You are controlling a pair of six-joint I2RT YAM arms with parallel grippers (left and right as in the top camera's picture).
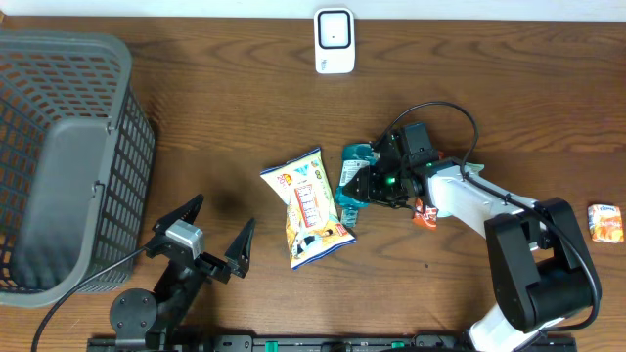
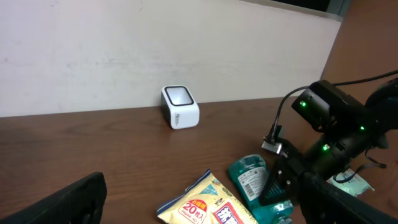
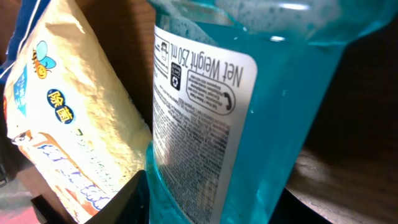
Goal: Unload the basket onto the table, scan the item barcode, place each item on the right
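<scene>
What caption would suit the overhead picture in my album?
Right gripper at a teal bottle beside a yellow snack bag, white scanner beyond, left gripper open.

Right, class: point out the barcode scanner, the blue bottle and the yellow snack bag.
barcode scanner (image 1: 334, 41), overhead view, its white top face.
blue bottle (image 3: 205, 118), right wrist view, its white label.
yellow snack bag (image 1: 311, 207), overhead view, its printed front.

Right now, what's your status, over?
Left gripper open. Right gripper at teal bottle, grip unclear. Yellow snack bag beside it. Barcode scanner at far edge.
</scene>
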